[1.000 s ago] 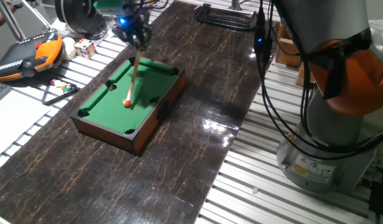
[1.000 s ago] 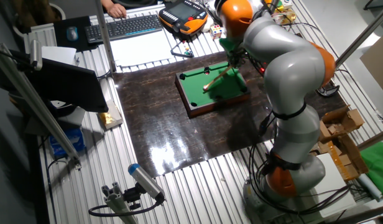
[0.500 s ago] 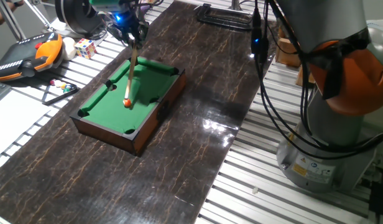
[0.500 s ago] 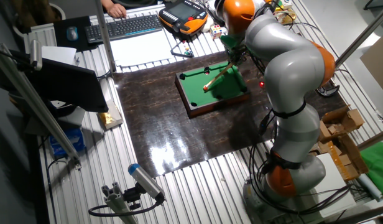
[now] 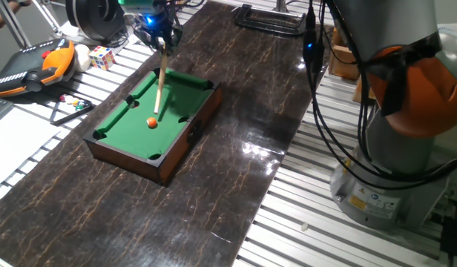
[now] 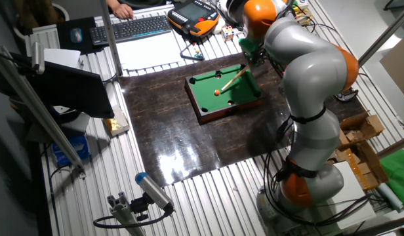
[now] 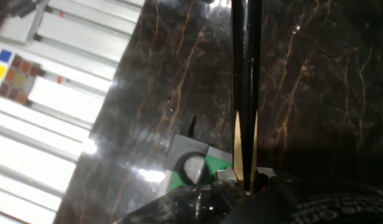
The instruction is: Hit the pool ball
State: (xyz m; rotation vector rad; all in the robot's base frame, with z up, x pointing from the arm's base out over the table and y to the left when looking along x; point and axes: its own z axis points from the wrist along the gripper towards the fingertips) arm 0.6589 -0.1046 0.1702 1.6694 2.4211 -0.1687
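The tiny orange pool ball (image 5: 150,123) lies on the green felt of the miniature pool table (image 5: 125,152), near its middle; it also shows in the other fixed view (image 6: 216,92). My gripper (image 5: 159,35) hangs over the table's far end, shut on a thin wooden cue stick (image 5: 159,78) that slants down toward the ball. The cue's tip stops a little short of the ball and does not touch it. In the hand view the cue (image 7: 245,93) runs along the fingers above a corner pocket (image 7: 193,168); the ball is out of that view.
A multicoloured puzzle cube (image 5: 102,56), an orange-black teach pendant (image 5: 32,63) and a black triangle rack (image 5: 69,110) lie left of the dark mat. A black clamp (image 5: 269,18) sits at the far end. The arm's base (image 5: 392,148) stands at the right.
The gripper has drawn back toward the table's far end, pulling the cue's tip away from the ball. The ball has not moved.
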